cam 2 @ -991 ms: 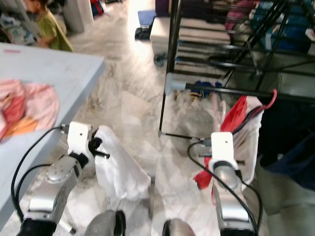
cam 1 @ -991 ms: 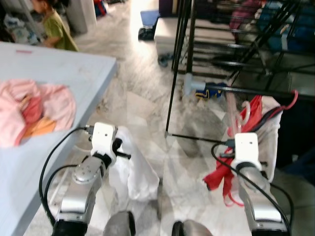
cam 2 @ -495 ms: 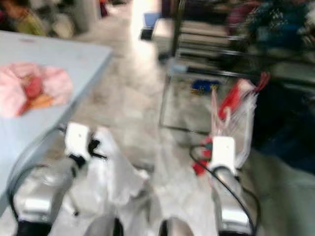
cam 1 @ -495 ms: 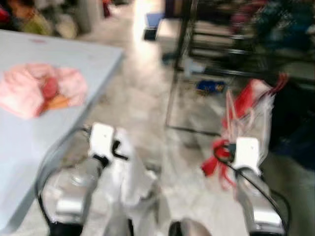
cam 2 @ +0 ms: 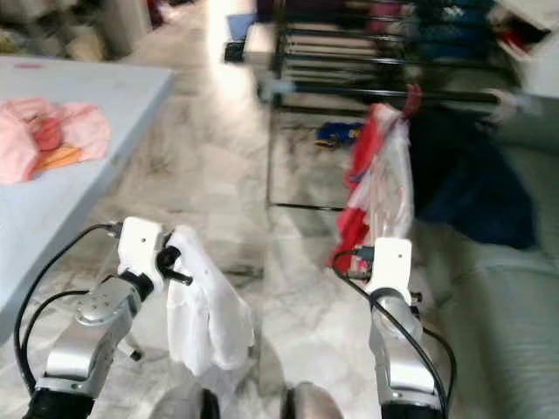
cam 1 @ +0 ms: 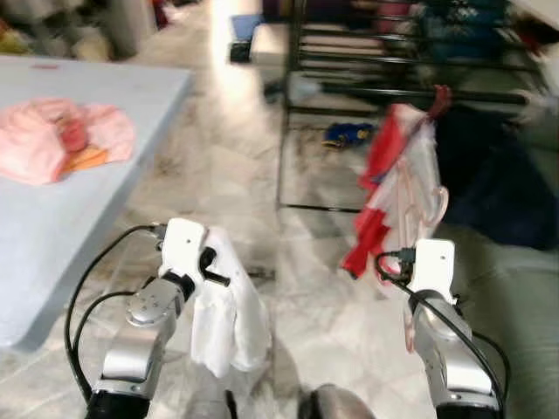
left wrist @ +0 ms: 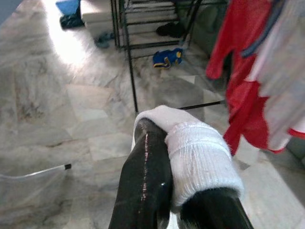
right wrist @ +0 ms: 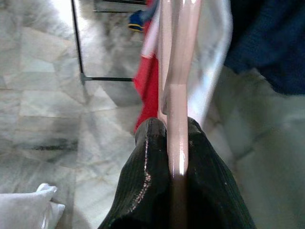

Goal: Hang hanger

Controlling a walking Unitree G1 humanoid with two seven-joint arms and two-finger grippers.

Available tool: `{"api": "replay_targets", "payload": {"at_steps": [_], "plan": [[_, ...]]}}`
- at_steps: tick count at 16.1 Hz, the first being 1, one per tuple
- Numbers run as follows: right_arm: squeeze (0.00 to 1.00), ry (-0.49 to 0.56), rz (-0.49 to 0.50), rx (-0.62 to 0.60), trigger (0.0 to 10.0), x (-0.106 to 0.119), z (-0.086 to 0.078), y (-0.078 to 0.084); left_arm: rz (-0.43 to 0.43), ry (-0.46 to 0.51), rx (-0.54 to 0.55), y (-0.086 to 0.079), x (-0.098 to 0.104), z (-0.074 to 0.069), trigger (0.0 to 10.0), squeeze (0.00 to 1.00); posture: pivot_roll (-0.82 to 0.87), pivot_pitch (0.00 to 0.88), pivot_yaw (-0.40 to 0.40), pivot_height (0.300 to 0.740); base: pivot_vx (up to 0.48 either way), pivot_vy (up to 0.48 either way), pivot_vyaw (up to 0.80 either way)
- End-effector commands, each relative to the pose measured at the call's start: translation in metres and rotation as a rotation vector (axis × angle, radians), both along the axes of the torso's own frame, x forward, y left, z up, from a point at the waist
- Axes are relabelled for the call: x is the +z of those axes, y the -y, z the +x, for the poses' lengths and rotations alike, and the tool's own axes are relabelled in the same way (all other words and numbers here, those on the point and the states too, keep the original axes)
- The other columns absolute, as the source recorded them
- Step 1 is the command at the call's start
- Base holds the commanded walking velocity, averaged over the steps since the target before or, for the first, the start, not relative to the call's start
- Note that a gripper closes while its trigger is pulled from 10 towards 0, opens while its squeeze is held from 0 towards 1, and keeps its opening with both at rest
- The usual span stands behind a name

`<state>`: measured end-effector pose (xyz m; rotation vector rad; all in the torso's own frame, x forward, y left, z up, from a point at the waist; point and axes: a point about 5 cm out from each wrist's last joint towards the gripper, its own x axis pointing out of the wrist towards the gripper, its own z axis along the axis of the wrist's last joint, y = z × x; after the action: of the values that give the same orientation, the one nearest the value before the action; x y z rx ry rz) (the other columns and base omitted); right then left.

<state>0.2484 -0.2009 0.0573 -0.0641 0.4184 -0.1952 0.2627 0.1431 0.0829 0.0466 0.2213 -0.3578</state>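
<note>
Up close, the right gripper's two black fingers are pressed onto the pink hanger, whose flat plastic bar runs straight out from the narrow gap between them, so the hanger sits squarely in the pinch and not off to one side. That firm, centred hold seems chosen to keep the hanger from swinging while it is carried. From the head camera, the hanger rises in front of the right gripper with nothing on it; a red and white garment hangs behind it on another hanger, whose reddish hook reaches up to about the level of the dark rail of the drying rack. On the other side, the left gripper's fingers pinch a white cloth, a ribbed cuff wrapped over one of them, and the rest of the cloth hangs down beside the left gripper, probably held there just to keep it off the marble floor. Well apart, on the left, a pink garment lies bunched on the pale blue counter, while a dark blue garment hangs off the rack just beyond the hanger.
</note>
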Motion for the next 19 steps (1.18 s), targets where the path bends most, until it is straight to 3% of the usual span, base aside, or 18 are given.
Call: {"api": "replay_targets", "payload": {"at_steps": [1,9,19], "plan": [[0.0,0.006,-0.004,-0.009,10.0,0.003,0.004,0.003,-0.017,0.045,-0.011,0.006,0.011,0.004,10.0,0.0,0.01,0.042,0.0,0.74,0.0,0.0,-0.8],[0.0,0.008,0.003,-0.01,10.0,0.002,0.007,-0.002,-0.073,0.036,-0.021,0.013,0.011,0.005,10.0,0.0,0.0,0.038,-0.011,0.74,0.0,0.0,-0.8],[0.0,0.007,-0.003,-0.024,10.0,0.001,0.01,-0.001,-0.106,0.046,-0.119,0.022,0.013,0.001,10.0,0.0,0.0,0.04,-0.008,0.74,0.0,0.049,-0.8]]}}
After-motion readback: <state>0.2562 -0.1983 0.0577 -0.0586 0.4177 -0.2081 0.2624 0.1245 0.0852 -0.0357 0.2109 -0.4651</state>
